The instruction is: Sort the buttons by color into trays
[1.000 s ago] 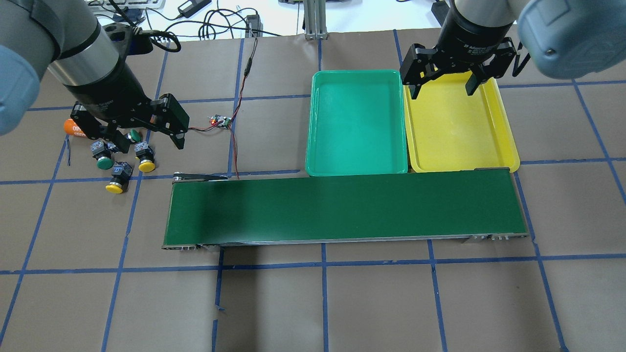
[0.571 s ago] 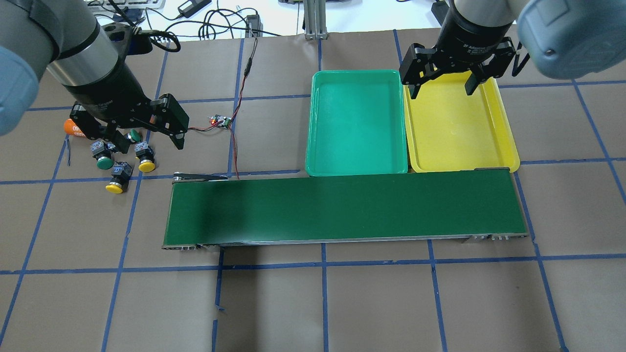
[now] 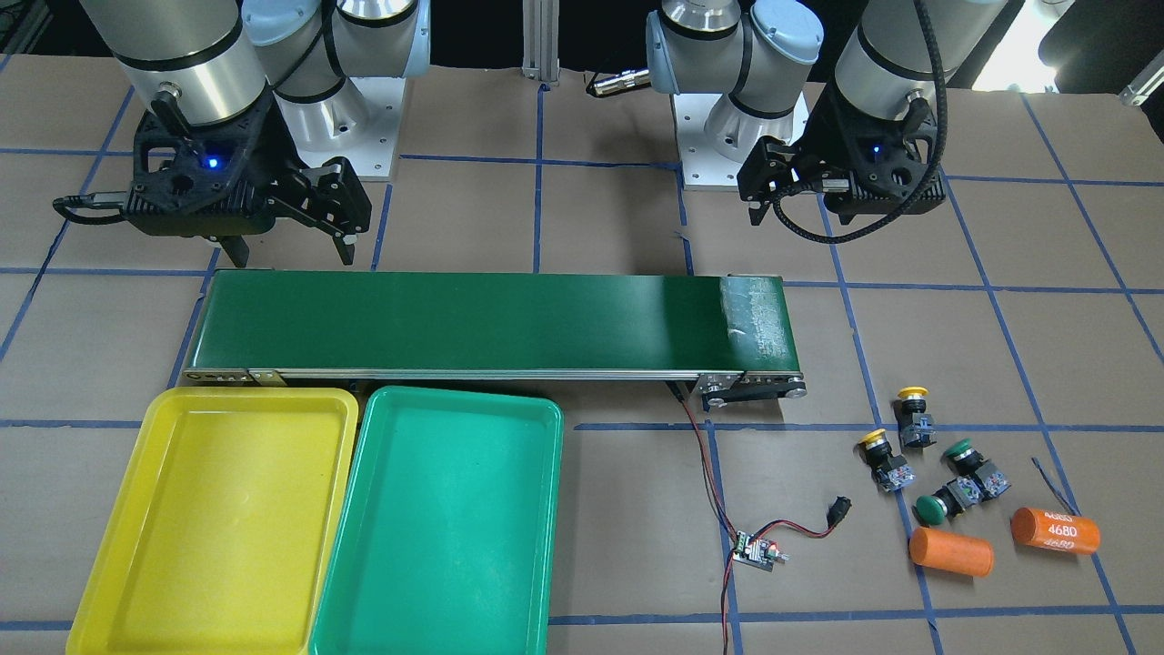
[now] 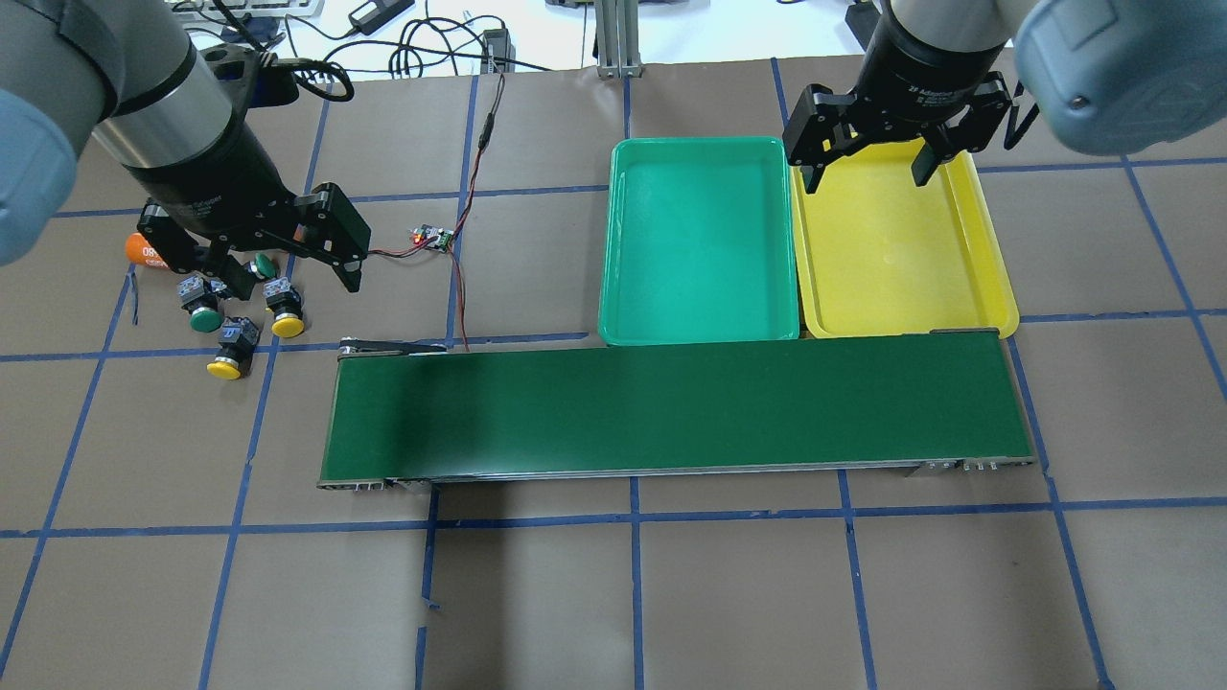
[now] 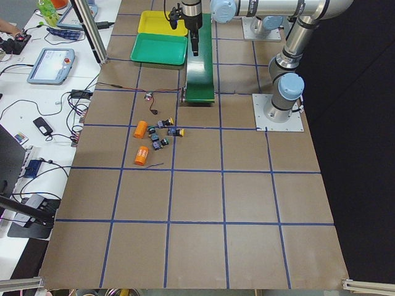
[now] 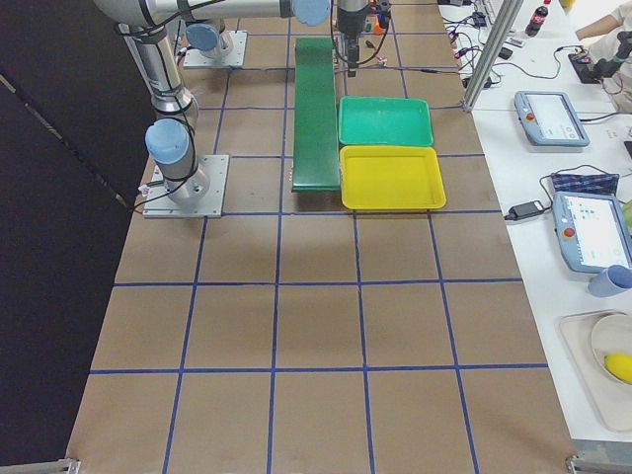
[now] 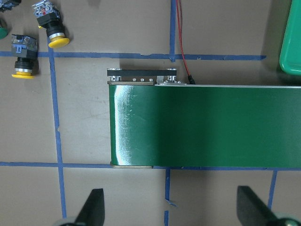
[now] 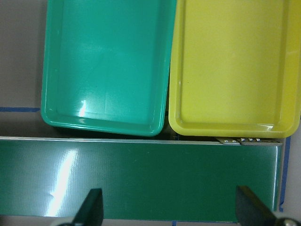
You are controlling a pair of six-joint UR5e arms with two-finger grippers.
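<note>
Four buttons lie in a cluster on the table left of the belt: two yellow-capped (image 4: 286, 321) (image 4: 226, 364) and two green-capped (image 4: 204, 316) (image 4: 261, 265). The front view shows them too, yellow (image 3: 912, 393) (image 3: 875, 439) and green (image 3: 958, 449) (image 3: 929, 508). The teal tray (image 4: 700, 240) and the yellow tray (image 4: 901, 249) sit side by side behind the belt, both empty. My left gripper (image 4: 280, 278) is open and empty, high over the belt's left end (image 7: 171, 207). My right gripper (image 4: 868, 175) is open and empty, high over the trays and belt (image 8: 169, 207).
A long dark-green conveyor belt (image 4: 671, 412) runs across the middle. Two orange cylinders (image 3: 950, 551) (image 3: 1055, 529) lie beside the buttons. A small controller board (image 4: 431, 238) with a red and black wire lies between the buttons and the trays.
</note>
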